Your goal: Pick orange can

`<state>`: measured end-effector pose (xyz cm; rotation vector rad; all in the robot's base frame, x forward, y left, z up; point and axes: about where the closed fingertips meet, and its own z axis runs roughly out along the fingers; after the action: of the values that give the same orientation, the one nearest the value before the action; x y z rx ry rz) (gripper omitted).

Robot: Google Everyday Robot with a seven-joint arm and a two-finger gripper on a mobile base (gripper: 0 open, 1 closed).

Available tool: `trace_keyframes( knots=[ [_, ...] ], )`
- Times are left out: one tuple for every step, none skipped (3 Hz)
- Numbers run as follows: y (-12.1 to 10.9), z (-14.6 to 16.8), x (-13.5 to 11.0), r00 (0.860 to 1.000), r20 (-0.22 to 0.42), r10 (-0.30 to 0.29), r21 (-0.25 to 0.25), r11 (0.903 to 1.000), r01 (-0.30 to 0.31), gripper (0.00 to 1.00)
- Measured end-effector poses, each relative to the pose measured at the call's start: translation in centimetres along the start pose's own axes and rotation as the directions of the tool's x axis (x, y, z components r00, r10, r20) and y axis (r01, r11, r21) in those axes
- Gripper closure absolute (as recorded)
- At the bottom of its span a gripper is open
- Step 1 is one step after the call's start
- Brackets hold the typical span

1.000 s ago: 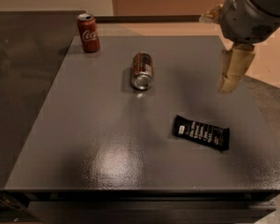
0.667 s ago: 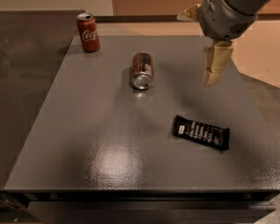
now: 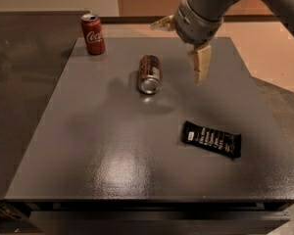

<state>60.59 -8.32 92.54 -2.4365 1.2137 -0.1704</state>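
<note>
The orange can (image 3: 149, 74) lies on its side near the middle back of the grey table (image 3: 103, 151), its silver end facing me. My gripper (image 3: 177, 53) hangs above the table just right of the can, not touching it. It is open and empty. One tan finger (image 3: 201, 65) points down to the right of the can. The other finger (image 3: 161, 23) sticks out to the left, behind the can.
A red Coca-Cola can (image 3: 92, 33) stands upright at the table's back left corner. A black snack bar wrapper (image 3: 211, 139) lies flat at the front right. A dark counter (image 3: 24, 72) adjoins the table on the left.
My gripper has moved left, from the table's right edge to just right of the orange can. The cans and the wrapper have not moved.
</note>
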Motion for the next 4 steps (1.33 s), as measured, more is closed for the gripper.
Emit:
trace_keyframes(
  knots=[
    [-1.4,2.8,-0.7,0.982,0.010,-0.191,-0.034,0.9809,0.191,0.00],
    [-2.1,4.9,-1.5,0.930,0.016,-0.368,-0.071,0.9271,0.368,0.00],
    [-2.5,6.5,-2.2,0.859,0.007,-0.512,-0.119,0.8525,0.509,0.00],
    [-2.4,7.7,-2.5,0.799,0.002,-0.601,-0.173,0.7871,0.592,0.00]
  ],
)
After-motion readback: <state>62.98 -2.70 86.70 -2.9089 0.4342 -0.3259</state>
